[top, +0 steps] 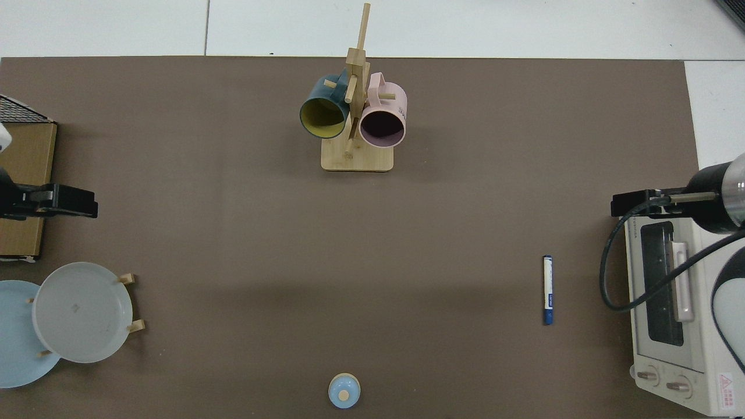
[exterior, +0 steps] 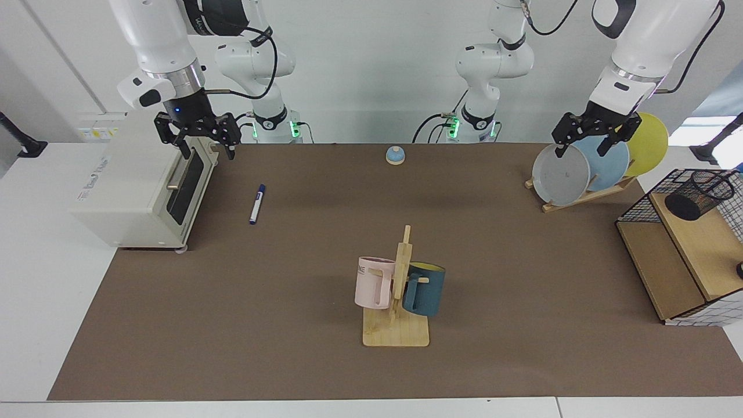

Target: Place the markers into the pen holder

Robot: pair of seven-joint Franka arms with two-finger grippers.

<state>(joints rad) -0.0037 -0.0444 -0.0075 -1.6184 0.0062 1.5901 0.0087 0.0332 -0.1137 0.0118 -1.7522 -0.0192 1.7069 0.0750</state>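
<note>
Brown mat with marker [exterior: 257, 204] beside toaster oven [exterior: 152, 191], both pincers [exterior: 197, 141] [exterior: 586, 141] apart, aloft, mesh holder [exterior: 699, 194] far off.

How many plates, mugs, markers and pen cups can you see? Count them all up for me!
Plates: 3, grey, blue, yellow.
Mugs: 2, pink, dark blue.
Marker: 1.
Pen holder: 1.
Total: 7.

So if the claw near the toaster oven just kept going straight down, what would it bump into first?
Probably the brown mat: the right gripper points down over it, in front of the toaster oven, jaws open, though depth is hard to judge.
</note>
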